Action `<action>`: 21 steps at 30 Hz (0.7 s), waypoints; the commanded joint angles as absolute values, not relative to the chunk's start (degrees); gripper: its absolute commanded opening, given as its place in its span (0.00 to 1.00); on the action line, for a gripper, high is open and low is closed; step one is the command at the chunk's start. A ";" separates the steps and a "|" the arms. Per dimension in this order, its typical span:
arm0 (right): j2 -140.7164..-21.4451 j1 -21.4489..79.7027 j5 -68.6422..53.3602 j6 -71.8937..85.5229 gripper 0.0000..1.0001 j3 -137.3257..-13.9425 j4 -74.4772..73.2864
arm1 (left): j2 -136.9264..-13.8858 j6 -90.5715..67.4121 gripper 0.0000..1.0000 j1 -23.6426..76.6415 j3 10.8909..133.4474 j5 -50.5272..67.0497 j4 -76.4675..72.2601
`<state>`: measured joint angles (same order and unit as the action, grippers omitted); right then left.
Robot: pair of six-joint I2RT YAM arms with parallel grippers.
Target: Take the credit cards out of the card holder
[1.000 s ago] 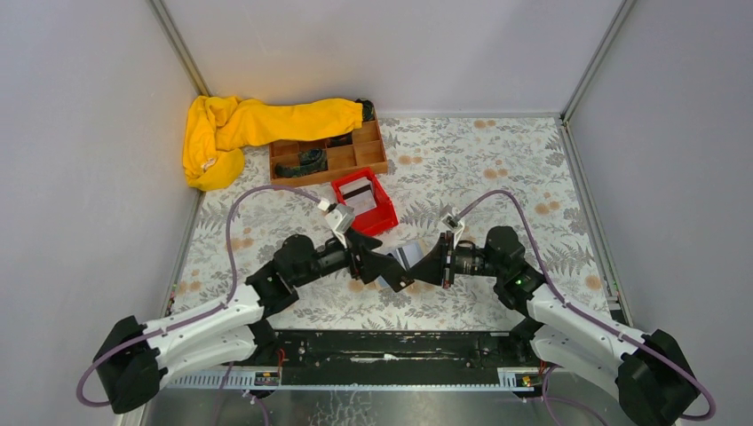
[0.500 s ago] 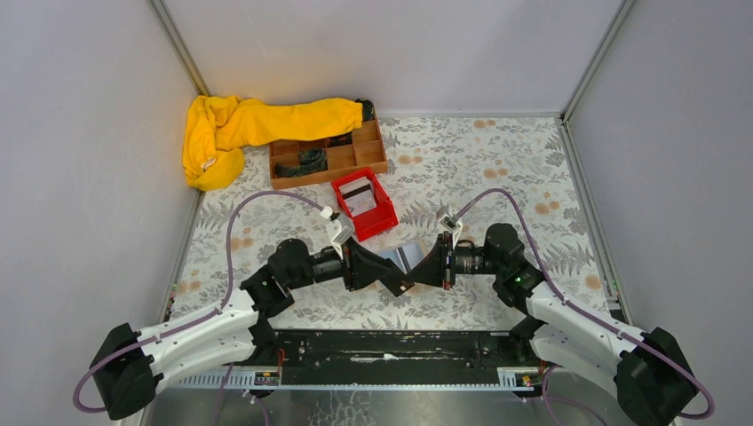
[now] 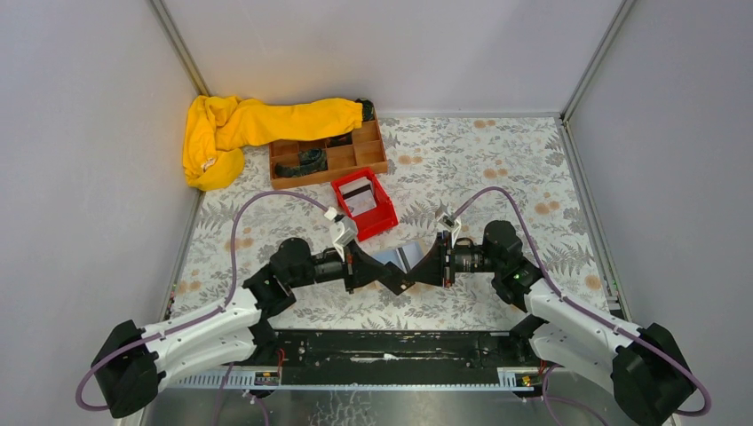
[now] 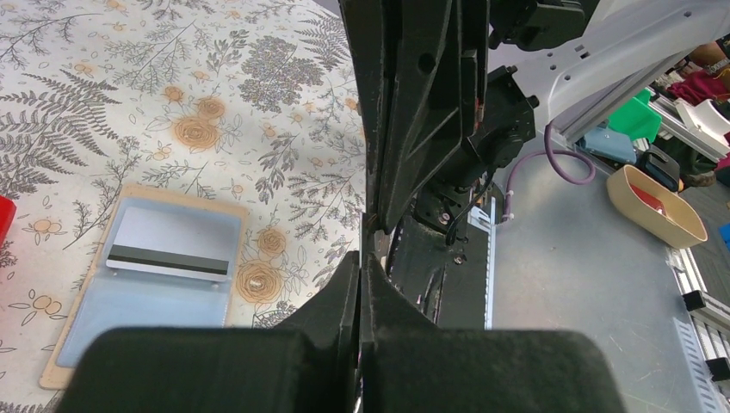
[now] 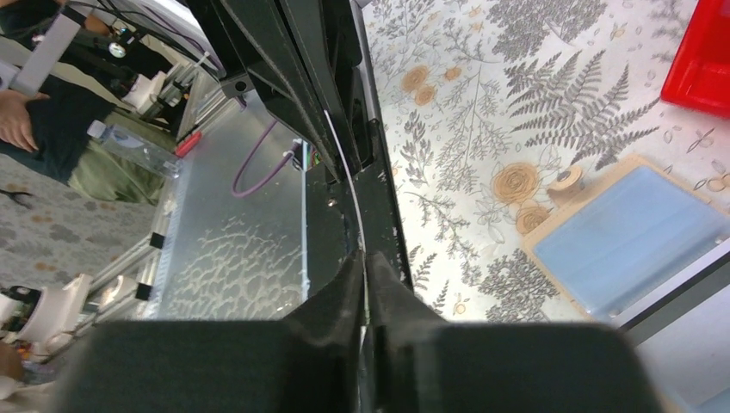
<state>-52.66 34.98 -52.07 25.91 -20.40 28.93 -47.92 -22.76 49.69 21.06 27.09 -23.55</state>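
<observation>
My left pincer [image 4: 361,260] is pressed shut, fingertip to fingertip, in the lower middle of its own wrist view. It's nose to nose with my right pincer [image 5: 363,258], which is just starting to open; from above, the two meet just below the centre of the frame. In the right wrist view a thin pale edge runs down into the right fingertips. I read that as one credit card [image 5: 347,172] seen edge-on, slightly bowed, between the right's loosening fingertips. Whether my left has it too, I cannot tell from its camera. This looks like a mid-air hand-over, so the left needs a firm bite on the free end as the right lets go. Both wrists should hold steady, no twisting, or the card bows more or slips. Underneath, the card holder [image 4: 146,297] lies open and flat on the flowered table [image 4: 103,103], lower left of the left wrist view, with another card [image 4: 168,245], dark-striped, tucked in its pocket. So there's more to pull. The red bin [image 3: 364,204] sits up and left of the meeting point, well apart.
</observation>
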 commanded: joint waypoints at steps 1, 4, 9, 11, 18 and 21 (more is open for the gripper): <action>-52.24 34.72 -53.52 25.31 0.23 -23.40 32.31 | -48.56 -22.40 0.00 49.52 19.86 27.85 -27.44; -51.68 34.79 -53.27 24.89 0.27 -23.07 31.66 | -48.21 -22.28 0.00 49.28 19.82 27.30 -27.95; -51.24 34.72 -52.95 24.78 0.23 -22.19 31.51 | -47.93 -22.42 0.00 48.61 20.16 27.56 -28.25; -51.36 34.72 -52.85 24.54 0.22 -21.83 31.48 | -47.77 -22.87 0.00 48.47 20.27 27.92 -28.46; -52.37 34.72 -52.91 24.21 0.19 -21.69 31.85 | -45.38 -23.64 0.00 48.04 20.15 27.77 -28.50; -52.87 34.72 -52.95 24.48 0.19 -21.48 32.33 | -44.30 -23.84 0.00 47.69 20.07 27.08 -28.57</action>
<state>-52.47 34.85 -52.01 25.04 -20.40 29.15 -46.24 -23.51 48.45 20.60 27.94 -24.71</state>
